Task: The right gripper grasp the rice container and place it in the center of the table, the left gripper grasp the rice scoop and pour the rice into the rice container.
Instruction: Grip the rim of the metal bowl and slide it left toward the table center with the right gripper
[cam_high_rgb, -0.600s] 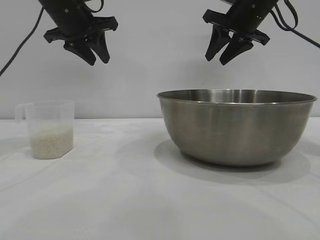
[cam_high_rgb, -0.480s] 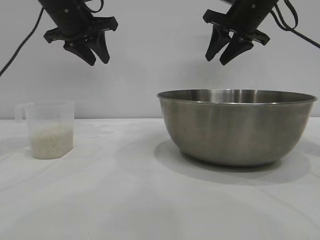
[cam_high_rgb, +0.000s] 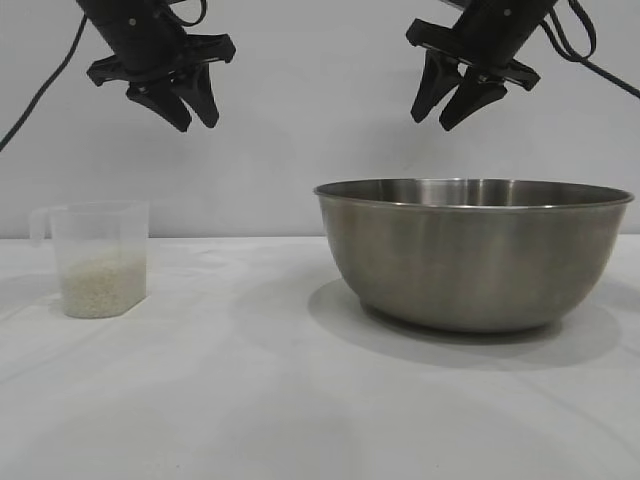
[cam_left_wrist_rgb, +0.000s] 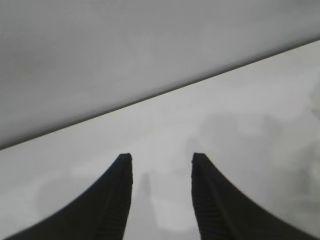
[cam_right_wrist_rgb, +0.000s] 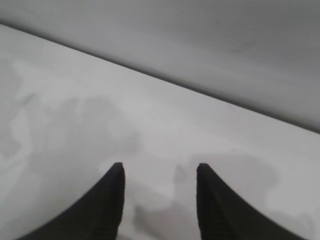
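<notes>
Left black gripper (cam_high_rgb: 198, 119) high above table's left side, jaws apart, holding nothing, tips angled downward, well above and a little to the right of small translucent plastic rice scoop (cam_high_rgb: 95, 258). Right black gripper (cam_high_rgb: 433, 120) equally high, jaws apart and empty, hanging above left part of large round brushed-steel rice container (cam_high_rgb: 474, 250), well clear of its thin rolled rim. Rice scoop upright on plain white table (cam_high_rgb: 250, 400) at left, handle toward left edge, roughly half full of pale off-white rice (cam_high_rgb: 100, 285). Rice container upright at right of centre, resting on table, well apart from scoop. Wrist views: dark fingers (cam_left_wrist_rgb: 112, 200) over bare tabletop only.
</notes>
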